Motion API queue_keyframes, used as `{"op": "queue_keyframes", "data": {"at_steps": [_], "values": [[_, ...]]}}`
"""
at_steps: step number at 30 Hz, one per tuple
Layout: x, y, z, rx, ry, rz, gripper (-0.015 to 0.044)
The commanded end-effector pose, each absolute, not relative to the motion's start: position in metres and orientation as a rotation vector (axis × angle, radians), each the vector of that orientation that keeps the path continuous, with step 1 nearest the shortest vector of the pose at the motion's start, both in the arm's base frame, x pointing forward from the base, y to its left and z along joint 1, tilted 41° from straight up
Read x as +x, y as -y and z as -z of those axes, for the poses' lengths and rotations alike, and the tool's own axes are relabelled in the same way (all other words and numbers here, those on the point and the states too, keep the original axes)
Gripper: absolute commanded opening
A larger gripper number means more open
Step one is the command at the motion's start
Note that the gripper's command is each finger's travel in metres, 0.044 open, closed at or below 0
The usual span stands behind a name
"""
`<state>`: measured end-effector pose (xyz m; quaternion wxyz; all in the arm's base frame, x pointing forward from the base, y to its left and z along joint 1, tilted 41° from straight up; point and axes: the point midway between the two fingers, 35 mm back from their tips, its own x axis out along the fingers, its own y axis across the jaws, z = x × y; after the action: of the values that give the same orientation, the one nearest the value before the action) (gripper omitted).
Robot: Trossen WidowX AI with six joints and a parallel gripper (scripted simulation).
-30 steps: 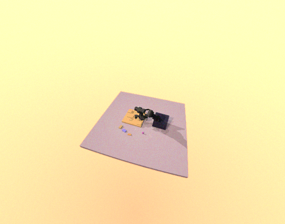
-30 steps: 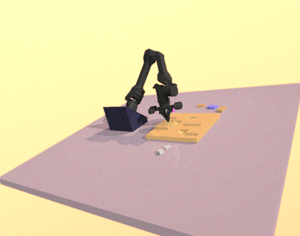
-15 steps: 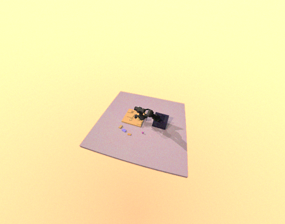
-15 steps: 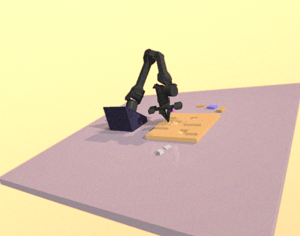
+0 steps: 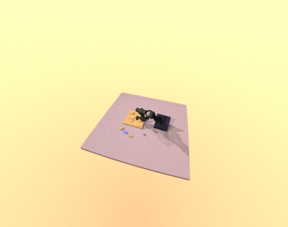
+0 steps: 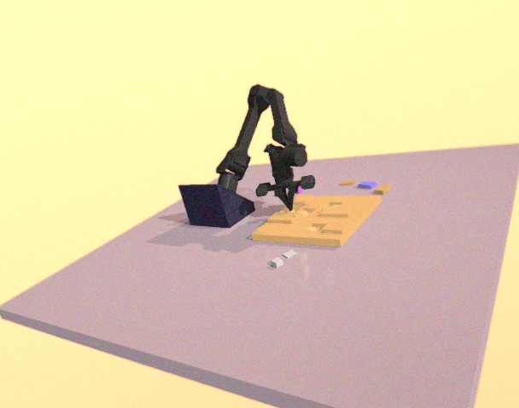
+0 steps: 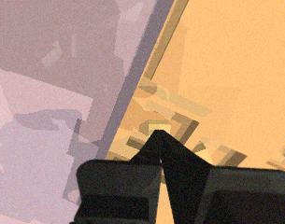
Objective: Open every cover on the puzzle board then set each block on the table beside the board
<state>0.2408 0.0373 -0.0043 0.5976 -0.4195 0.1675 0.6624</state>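
Orange puzzle board (image 5: 133,120) (image 6: 326,219) (image 7: 235,61) (long axis unclear), edge slanting beneath the shut, apparently empty pincer (image 5: 141,120) (image 6: 290,209) (image 7: 158,133).

A flat, square-edged worktop (image 5: 139,151) (image 6: 233,316) (image 7: 21,84) in muted mauve-pink carries everything, its surface finely speckled. Seen from the side, its near edge is a thick grey-mauve band, and the slab runs back to a far corner at the right. Around it the background (image 5: 54,61) (image 6: 97,65) is a plain, pale yellow, warming to a soft orange below the slab in the top view. The change of color is gradual, with no line between wall and floor to be seen. No window or furniture shows in these views. Light falls across the surface and leaves soft-edged grey shadows (image 5: 174,139) (image 6: 193,237) (image 7: 39,140), several overlapping, some darker than others. Faint paler streaks, perhaps reflections, mark the surface in the side view, though the grain makes them hard to read.
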Motion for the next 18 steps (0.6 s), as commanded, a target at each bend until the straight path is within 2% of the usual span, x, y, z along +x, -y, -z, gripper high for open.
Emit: {"op": "queue_keyframes", "data": {"at_steps": [1, 3, 9, 18], "values": [[0.241, -0.034, 0.001, -0.978, -0.385, -1.536, 0.0000], [0.241, -0.032, -0.001, -0.979, -0.384, -1.536, 0.0000], [0.241, -0.019, -0.014, -0.976, -0.388, -1.537, 0.0144], [0.238, 0.003, -0.041, -0.980, -0.384, -1.536, 0.0144]]}}
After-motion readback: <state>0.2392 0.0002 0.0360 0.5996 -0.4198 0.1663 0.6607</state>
